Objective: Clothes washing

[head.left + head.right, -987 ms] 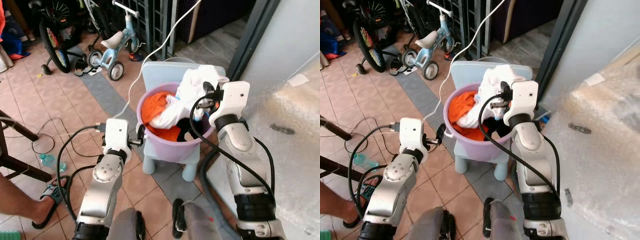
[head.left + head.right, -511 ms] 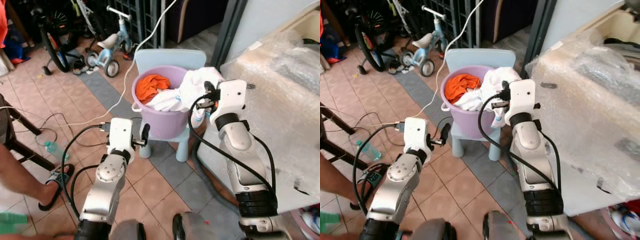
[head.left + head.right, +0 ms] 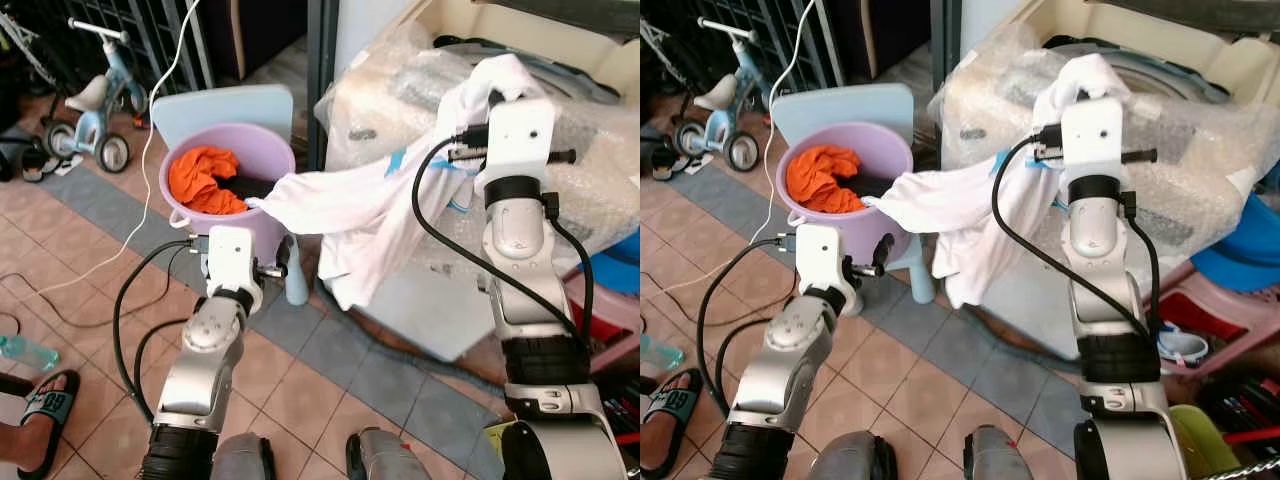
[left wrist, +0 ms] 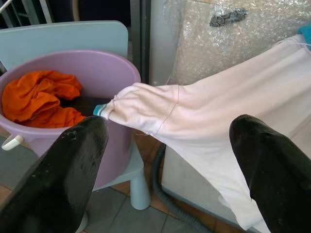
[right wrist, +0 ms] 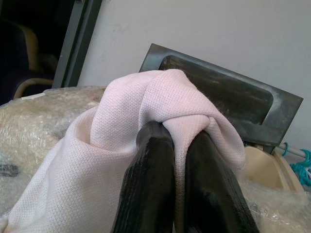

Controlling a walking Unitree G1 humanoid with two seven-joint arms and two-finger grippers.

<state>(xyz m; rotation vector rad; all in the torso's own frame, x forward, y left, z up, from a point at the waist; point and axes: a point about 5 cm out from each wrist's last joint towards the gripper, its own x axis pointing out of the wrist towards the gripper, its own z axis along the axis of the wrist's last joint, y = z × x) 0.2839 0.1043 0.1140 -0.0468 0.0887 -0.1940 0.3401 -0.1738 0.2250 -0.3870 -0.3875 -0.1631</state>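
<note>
Since a second ago the right gripper (image 5: 180, 179), fingers clamped on the white shirt (image 3: 370, 210), has lifted it from the purple tub (image 3: 262, 150) toward the bubble-wrapped washing machine (image 3: 600, 150) at two o'clock, its tail still trailing to the tub, while the left gripper's (image 4: 165, 165) fingers hang apart, empty.

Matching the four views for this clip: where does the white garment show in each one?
Left eye view: white garment stretches from the purple tub up to the right gripper.
Right eye view: same span, mid-frame.
Left wrist view: it crosses between the left gripper's open fingers.
Right wrist view: bunched over the pinching fingers.
Shared landmark: the bubble-wrapped washing machine.
</note>
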